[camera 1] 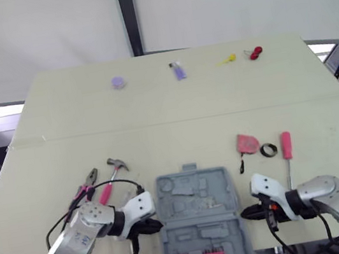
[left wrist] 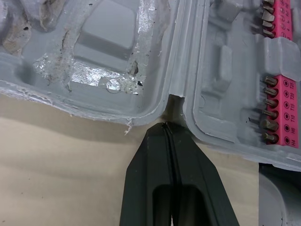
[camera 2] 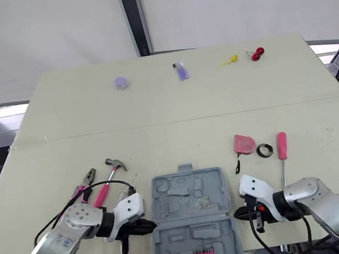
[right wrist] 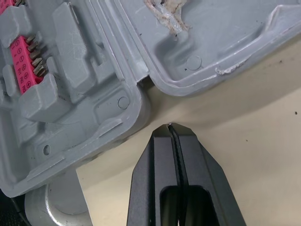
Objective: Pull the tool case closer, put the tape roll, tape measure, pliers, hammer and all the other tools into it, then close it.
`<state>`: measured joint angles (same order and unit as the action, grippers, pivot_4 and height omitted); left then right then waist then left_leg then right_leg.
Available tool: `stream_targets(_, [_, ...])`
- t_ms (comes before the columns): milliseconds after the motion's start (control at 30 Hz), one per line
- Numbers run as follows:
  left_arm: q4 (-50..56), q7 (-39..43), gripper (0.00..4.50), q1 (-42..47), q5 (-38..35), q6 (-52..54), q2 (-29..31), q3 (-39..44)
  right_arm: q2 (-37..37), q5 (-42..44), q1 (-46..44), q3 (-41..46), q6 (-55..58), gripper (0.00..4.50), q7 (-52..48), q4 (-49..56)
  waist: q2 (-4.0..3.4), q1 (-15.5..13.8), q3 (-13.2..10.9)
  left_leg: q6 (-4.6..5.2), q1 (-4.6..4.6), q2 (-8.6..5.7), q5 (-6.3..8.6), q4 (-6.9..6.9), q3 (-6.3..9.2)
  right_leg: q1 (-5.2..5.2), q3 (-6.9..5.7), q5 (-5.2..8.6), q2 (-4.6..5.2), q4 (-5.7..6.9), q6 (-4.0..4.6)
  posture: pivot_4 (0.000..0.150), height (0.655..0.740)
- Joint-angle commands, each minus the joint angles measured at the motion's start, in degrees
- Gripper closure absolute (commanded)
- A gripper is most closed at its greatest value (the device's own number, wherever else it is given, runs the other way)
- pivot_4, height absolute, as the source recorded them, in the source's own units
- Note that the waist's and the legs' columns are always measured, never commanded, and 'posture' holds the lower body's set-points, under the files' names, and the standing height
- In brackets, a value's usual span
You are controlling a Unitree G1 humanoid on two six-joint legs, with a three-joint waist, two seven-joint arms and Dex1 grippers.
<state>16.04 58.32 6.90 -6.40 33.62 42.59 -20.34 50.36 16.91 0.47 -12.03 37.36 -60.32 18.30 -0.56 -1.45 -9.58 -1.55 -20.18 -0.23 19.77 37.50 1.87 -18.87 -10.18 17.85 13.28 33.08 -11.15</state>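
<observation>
I read tool case [camera 1: 198,207] open flat at near table [camera 1: 154,110] edge, left gripper [left wrist: 165,127] closed empty, tip at case hinge notch, right gripper [right wrist: 170,128] closed empty just beside opposite hinge, hammer [camera 1: 113,172] outside case

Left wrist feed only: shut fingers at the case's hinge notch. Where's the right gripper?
Observer: The right gripper is shut too, a little off the tool case on its opposite side, level with the hinge.
Operator: Where's the hammer?
Observer: The hammer lies on the table left of the case, with the pliers beside it.
Operator: And the right side?
Observer: The tape measure, tape roll and screwdriver lie there, outside the case.
</observation>
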Motion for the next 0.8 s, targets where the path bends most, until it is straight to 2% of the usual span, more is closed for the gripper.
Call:
stream_targets(33, [-1.6, -1.1, 4.50, -0.5, 0.7, -0.2, -0.5, -0.7, -0.3, 0.8, -0.2, 0.2, -0.1, 4.48, 0.0, 2.1, 0.00, -0.1, 0.0, 0.00, 0.00, 0.00, 0.00, 0.02, 0.00, 0.01, 0.00, 0.00, 0.00, 0.00, 0.00, 0.150, 0.7400])
stream_targets(800, [-2.1, -0.7, 4.50, -0.4, 0.8, -0.9, -0.6, -0.8, -0.5, 0.6, -0.1, 0.1, 0.1, 4.48, 0.3, 2.0, 0.00, -0.2, 0.0, 0.01, 0.00, 0.00, 0.00, 0.09, 0.00, 0.05, 0.02, 0.00, 0.00, -0.02, 0.00, 0.150, 0.7400])
